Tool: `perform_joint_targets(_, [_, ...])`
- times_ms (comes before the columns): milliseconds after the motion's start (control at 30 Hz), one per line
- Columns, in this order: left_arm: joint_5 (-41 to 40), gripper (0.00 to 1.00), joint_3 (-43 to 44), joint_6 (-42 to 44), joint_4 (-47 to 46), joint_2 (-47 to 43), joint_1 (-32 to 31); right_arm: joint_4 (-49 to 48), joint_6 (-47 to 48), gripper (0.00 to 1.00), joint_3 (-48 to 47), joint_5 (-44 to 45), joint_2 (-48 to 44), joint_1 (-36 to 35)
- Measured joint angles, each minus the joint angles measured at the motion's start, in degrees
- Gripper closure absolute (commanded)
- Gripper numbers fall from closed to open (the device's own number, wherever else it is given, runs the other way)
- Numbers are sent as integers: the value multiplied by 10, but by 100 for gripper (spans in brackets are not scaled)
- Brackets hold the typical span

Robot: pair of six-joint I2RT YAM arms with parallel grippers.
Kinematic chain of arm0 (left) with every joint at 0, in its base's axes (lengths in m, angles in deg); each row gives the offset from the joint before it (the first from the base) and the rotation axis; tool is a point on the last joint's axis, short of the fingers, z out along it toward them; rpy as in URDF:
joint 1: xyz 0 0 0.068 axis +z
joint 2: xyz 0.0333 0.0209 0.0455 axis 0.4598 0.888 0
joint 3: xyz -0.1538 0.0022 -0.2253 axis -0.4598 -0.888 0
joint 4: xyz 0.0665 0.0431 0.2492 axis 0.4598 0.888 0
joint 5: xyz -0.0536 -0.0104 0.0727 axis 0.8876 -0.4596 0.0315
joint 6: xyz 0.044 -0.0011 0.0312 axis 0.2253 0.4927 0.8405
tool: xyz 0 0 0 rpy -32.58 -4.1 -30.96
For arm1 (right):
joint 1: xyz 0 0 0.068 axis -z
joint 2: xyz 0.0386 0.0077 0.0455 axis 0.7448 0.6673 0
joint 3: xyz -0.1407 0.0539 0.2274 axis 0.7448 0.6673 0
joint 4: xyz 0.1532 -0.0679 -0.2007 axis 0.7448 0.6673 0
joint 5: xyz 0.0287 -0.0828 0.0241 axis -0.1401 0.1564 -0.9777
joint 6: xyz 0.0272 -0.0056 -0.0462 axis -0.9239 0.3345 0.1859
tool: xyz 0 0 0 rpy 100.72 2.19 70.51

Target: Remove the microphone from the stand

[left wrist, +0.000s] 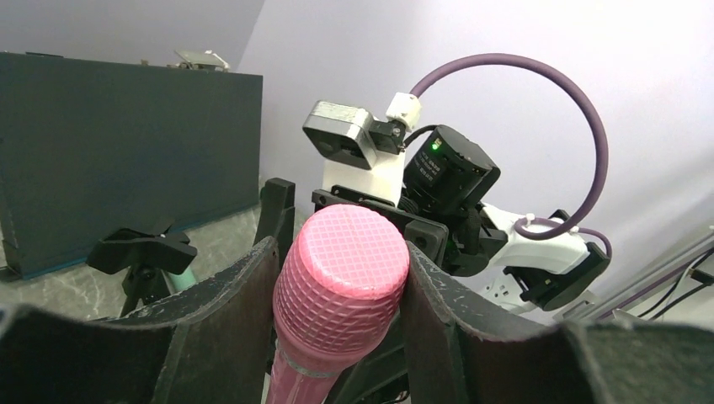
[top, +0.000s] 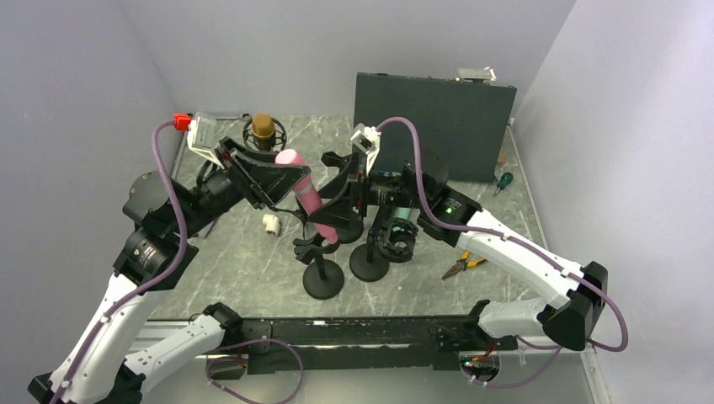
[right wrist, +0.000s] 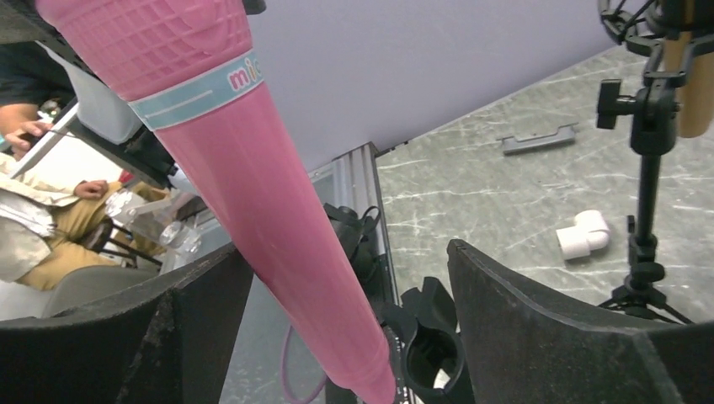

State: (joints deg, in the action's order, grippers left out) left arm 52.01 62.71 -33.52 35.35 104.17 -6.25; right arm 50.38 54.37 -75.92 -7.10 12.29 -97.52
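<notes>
The pink microphone [top: 301,192] slants up to the left above the black stand [top: 324,279]. My left gripper [top: 282,172] is shut on its mesh head [left wrist: 341,278], one finger on each side. Its pink handle [right wrist: 253,185] runs down between the fingers of my right gripper [right wrist: 347,252], which stands open around it, close to the left finger and well clear of the right one. The handle's tip hangs just beside the stand's clip [right wrist: 431,358], whose ring shows nothing inside it.
A second stand [right wrist: 648,168] holds a brown microphone [top: 263,128] at the back left. A white pipe elbow [top: 271,224], another stand base [top: 369,266], a round black part [top: 401,240], pliers [top: 462,267], a screwdriver [top: 503,181] and a dark box [top: 434,126] lie around.
</notes>
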Motion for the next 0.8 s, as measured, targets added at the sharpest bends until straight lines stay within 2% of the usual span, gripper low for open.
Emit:
perform_joint_targets(67, [4,100,-1,-5,-2,0,0,-8,-5,29,3,-3,2,-4])
perform_joint_targets(267, [6,99,-6,-9,-12,4,2,-47,-21,73,9,-29,2,-9])
perform_joint_targets(300, [5,88,-6,-12,-15,6,2,-52,-18,81,12,-35,2,-10])
perform_joint_targets(400, [0,34,-6,-14,-13,16,3,-60,-9,99,16,-44,1,-16])
perform_joint_targets(433, [-2,16,-4,-13,-9,19,3,-59,-5,100,18,-42,0,-16])
perform_joint_targets(467, [-6,7,-2,-7,1,19,3,-59,-3,100,20,-37,-2,-16])
perform_joint_targets(500, [-9,2,-2,2,11,18,3,-53,1,100,21,-25,-4,-15])
perform_joint_targets(700, [-64,1,-1,54,54,-36,2,18,46,100,21,86,-46,-7])
perform_joint_targets(800, [-113,1,3,88,84,-75,2,63,80,100,21,193,-89,-7])
